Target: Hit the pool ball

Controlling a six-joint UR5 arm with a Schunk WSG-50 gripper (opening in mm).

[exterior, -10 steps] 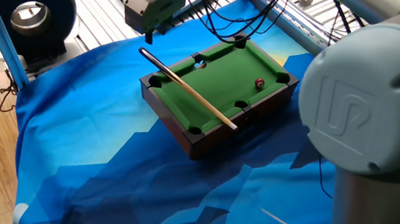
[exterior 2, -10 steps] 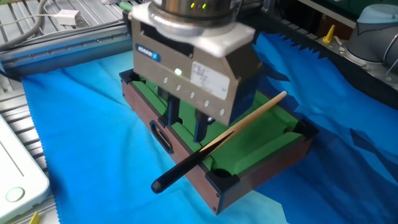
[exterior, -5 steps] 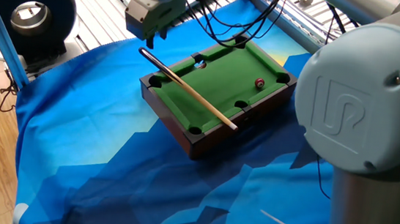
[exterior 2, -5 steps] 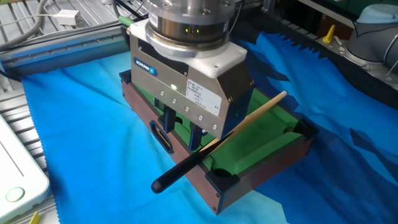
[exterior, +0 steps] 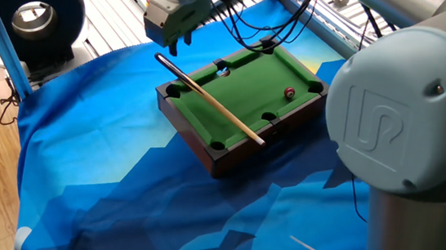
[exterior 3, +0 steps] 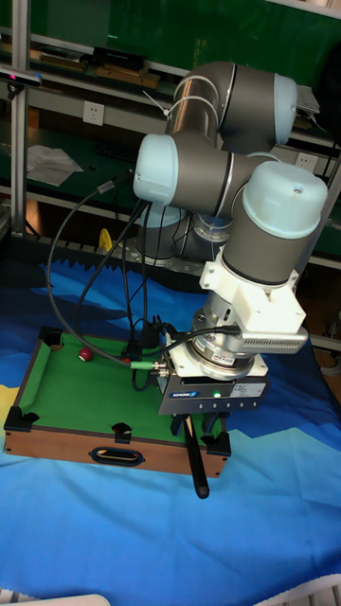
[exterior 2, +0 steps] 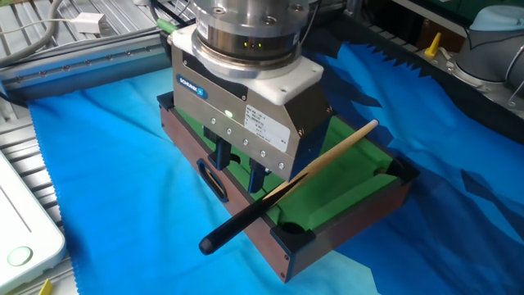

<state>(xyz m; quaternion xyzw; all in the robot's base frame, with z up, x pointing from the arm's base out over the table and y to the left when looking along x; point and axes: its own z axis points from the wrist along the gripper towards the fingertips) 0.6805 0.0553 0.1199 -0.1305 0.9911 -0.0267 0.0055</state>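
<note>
1. Here, a miniature pool table with green felt, a brown wooden body and black corner pockets point(exterior: 243, 86) sits on a tabletop draped in a blue patterned cloth point(exterior: 104, 171).
2. The pool ball, a tiny glossy dark-red sphere point(exterior: 289, 92), rests on the felt near the far end of the pool table, close to a side rail; in the tall fixed view it lies toward the left end point(exterior 3: 85, 354).
3. A long wooden cue stick with a pale shaft and a black butt point(exterior: 209, 99) lies diagonally across the pool table, resting on the rails, its black butt end jutting out past the edge point(exterior 2: 233, 229).
4. The gripper point(exterior 2: 240, 164), a grey metal block with two dark fingers pointing down, hangs over the butt end of the cue stick, well apart from the pool ball.
5. The fingers point(exterior 2: 223, 152) stand a little apart with a gap between them, so the gripper is parted and holds nothing; the cue stick passes just in front of the fingers in the other fixed view, and whether it touches them cannot be told.
6. A small pale ball point(exterior: 223, 72) sits by a middle side pocket.
7. A black-rimmed oval opening point(exterior 3: 114, 456) shows on the long wooden side of the pool table.
</note>
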